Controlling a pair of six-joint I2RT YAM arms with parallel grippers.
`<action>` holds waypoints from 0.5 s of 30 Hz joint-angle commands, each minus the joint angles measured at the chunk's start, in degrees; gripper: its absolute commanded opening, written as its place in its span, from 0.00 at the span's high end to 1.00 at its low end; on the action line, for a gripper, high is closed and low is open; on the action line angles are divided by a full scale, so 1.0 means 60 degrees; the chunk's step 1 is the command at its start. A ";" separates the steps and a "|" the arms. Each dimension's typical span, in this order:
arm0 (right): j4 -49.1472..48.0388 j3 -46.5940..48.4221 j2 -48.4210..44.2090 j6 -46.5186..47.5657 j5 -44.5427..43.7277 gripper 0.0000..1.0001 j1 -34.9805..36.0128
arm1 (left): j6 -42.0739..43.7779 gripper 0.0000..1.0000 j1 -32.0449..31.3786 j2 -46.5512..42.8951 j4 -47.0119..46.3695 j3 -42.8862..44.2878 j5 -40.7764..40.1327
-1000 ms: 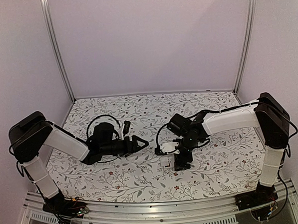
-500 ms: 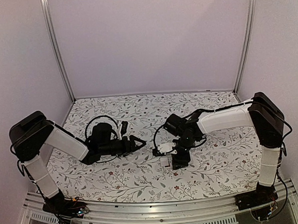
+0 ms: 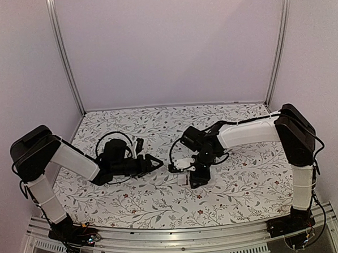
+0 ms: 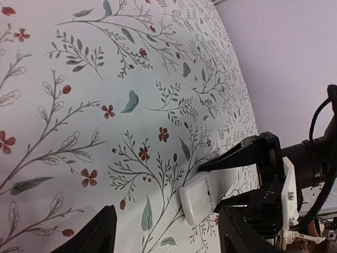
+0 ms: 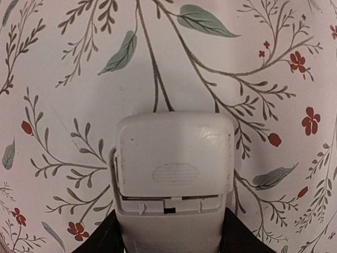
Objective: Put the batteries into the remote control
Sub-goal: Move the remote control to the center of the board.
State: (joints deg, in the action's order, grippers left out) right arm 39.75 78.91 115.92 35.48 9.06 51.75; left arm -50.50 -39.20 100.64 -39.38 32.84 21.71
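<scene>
The remote control (image 3: 185,179) lies white back up on the floral table, held at one end by my right gripper (image 3: 195,176). In the right wrist view the remote (image 5: 174,163) fills the middle, and its battery cover (image 5: 174,153) shows a thin gap along its near edge. My right gripper (image 5: 171,243) is shut on the remote's sides. My left gripper (image 3: 157,161) is open and empty, pointing at the remote from the left with a gap between. Its wrist view shows the remote's free end (image 4: 202,197) between its spread fingers (image 4: 97,232). The batteries are out of view.
The floral tablecloth (image 3: 157,127) covers the table. Pale walls and two metal posts (image 3: 63,52) close in the back and sides. A metal rail (image 3: 163,240) runs along the near edge by the arm bases.
My right gripper has carried the remote a little to the left, toward the left gripper. The left gripper has drawn back slightly to the left and stays open.
</scene>
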 commanded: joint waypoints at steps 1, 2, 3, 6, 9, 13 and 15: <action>-0.0575 0.0297 0.0629 -0.0468 0.0102 0.49 -0.0005 | 0.0127 0.35 0.0147 0.0256 0.0329 0.0248 0.0184; -0.0580 0.0394 0.0692 -0.0577 0.0112 0.49 -0.0003 | 0.0093 0.37 0.0147 0.0357 0.0244 0.0308 0.0271; -0.0588 0.0454 0.0749 -0.0625 0.0116 0.49 -0.0006 | 0.0024 0.38 0.0134 0.0456 0.0175 0.0384 0.0364; -0.0707 0.0546 0.0818 -0.0795 0.0098 0.49 0.0002 | -0.0054 0.43 0.0093 0.0682 0.0026 0.0490 0.0542; -0.0893 0.0664 0.0878 -0.0999 0.0016 0.50 -0.0004 | -0.0107 0.48 0.0020 0.0938 0.0103 0.0709 0.0631; -0.1071 0.0795 0.0984 -0.1242 -0.0015 0.50 0.0003 | -0.0118 0.51 -0.0063 0.1234 0.0433 0.1050 0.0658; -0.1098 0.0859 0.1066 -0.1319 -0.0100 0.50 0.0021 | -0.0017 0.52 -0.0139 0.1381 0.0729 0.1290 0.0634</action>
State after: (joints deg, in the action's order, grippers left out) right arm 37.58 83.00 119.04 29.52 9.50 51.75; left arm -51.27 -39.33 106.91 -38.06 37.63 24.93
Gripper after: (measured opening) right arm 0.560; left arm 0.487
